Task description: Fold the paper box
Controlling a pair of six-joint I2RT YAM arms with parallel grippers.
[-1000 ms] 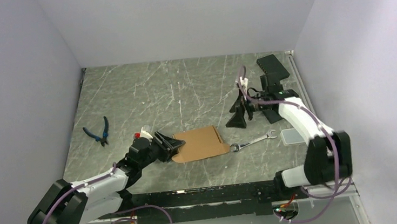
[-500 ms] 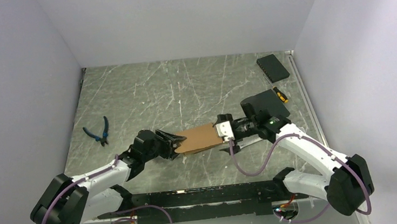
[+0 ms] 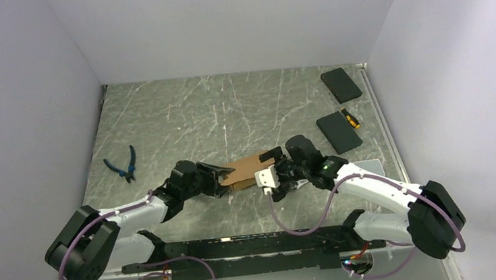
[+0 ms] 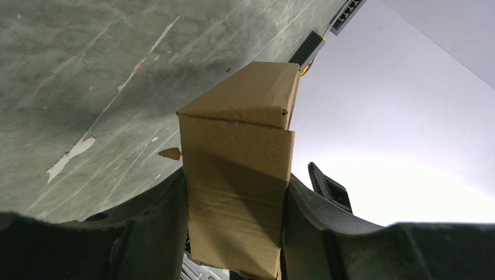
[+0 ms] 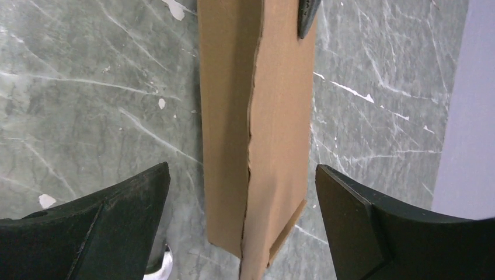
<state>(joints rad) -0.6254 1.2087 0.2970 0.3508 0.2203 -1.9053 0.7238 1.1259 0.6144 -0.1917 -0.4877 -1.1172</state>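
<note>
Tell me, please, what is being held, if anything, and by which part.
The left gripper clamps the paper box by its left end; the right gripper is open around the other end.

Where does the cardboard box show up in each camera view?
Top external: cardboard box in the middle of the picture.
Left wrist: box in the centre, rising from the bottom edge.
Right wrist: box as a vertical strip down the middle.
Shared landmark: the grey marbled table.
</note>
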